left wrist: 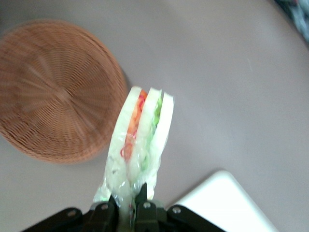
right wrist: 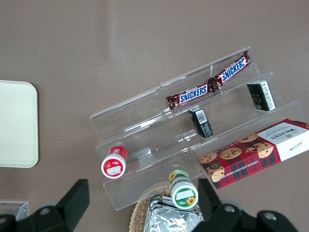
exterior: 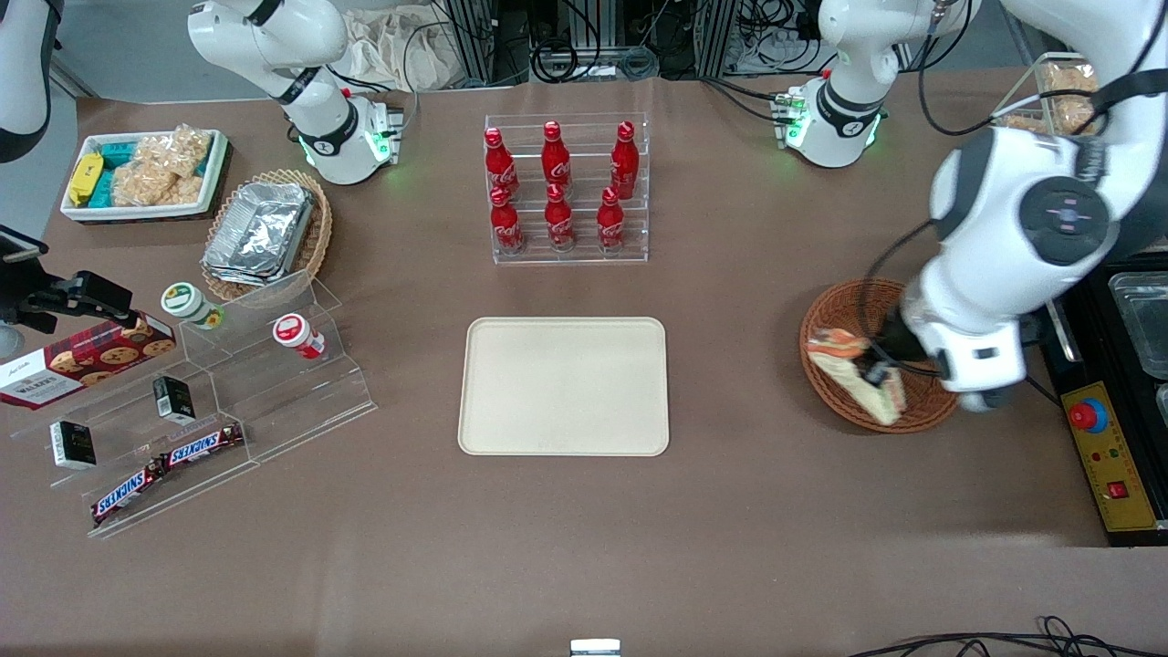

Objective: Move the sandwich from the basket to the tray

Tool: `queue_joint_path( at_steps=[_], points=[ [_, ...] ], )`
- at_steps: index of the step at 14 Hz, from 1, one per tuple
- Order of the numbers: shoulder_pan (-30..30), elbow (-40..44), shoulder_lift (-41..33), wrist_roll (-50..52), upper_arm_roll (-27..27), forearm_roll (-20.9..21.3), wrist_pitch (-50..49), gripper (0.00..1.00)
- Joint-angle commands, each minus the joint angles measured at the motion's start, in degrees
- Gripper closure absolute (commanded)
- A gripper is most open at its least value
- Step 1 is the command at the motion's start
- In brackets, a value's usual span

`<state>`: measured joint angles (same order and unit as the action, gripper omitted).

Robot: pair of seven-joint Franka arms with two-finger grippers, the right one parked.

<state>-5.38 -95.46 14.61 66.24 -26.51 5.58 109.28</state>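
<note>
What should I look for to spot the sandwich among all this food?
Find the round reddish-brown wicker basket toward the working arm's end of the table. Just above it, the end effector is shut on the sandwich. It's the only triangular wedge there: pale bread, orange and green filling, clear wrap.

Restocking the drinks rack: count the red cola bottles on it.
6, all in the clear rack: three on the step nearer the front camera, three on the higher step above. None seems hidden.
</note>
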Motion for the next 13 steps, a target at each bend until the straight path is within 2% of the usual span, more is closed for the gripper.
queue_joint_path(
  at_steps=[1,4,6,11,13],
  points=[
    [7.6,3.2,10.0,-4.8,-1.4,1.1,0.2,1.00],
    [16.3,3.3,21.7,-3.9,-1.4,6.7,9.0,1.00],
    [20.0,3.4,26.3,-3.4,-1.2,9.5,12.5,1.00],
    [21.1,4.0,27.2,-3.7,-1.2,9.6,13.7,1.00],
    [21.1,8.1,27.5,-3.7,-1.2,9.4,13.4,1.00]
  ],
)
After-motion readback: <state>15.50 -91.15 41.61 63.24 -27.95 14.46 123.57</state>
